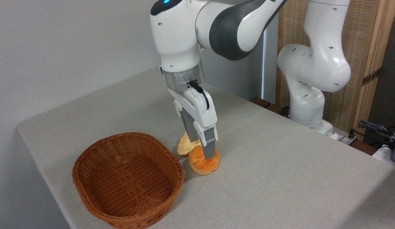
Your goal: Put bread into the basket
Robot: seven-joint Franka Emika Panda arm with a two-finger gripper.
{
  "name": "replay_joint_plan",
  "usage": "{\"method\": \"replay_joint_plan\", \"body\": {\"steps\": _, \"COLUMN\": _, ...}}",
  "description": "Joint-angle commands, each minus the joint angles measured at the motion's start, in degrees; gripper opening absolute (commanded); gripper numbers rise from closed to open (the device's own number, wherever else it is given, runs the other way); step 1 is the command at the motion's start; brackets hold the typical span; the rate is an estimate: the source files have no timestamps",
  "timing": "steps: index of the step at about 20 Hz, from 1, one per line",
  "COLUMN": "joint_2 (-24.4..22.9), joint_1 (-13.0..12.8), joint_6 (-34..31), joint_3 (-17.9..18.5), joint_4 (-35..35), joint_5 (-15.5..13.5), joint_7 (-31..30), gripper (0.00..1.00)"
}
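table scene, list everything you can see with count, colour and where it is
bun: one, orange-golden, on the table just right of the basket, between the pincer's fingers
twisted loaf: one, pale yellow, right behind the bun, partly hidden by the pincer
basket: one, reddish-brown wicker, empty, front left of the table
table: one, light grey cloth top
cables: dark bundle, far right edge
wooden panel: one, tan, back right
arm: one, white and grey, base at back right
pincer: one, white with grey fingers, lowered onto the bun

arm (184,38) bent down | fingers (210,149) vertical, open at bun
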Motion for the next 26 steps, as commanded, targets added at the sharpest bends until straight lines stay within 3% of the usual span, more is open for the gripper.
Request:
{"method": "replay_joint_plan", "body": {"steps": 1, "joint_2": -1.0, "joint_1": -0.7, "joint_6": 3.4, "joint_3": 0.5, "joint_4": -2.8, "joint_5": -0.4, "joint_7": 0.9, "gripper": 1.00}}
{"method": "replay_joint_plan", "body": {"steps": 26, "joint_2": 1.6, "joint_1": -0.8, "joint_6": 5.6, "joint_3": 0.6, "joint_4": -4.5, "joint_5": -0.1, "joint_7": 0.9, "gripper": 1.00}}
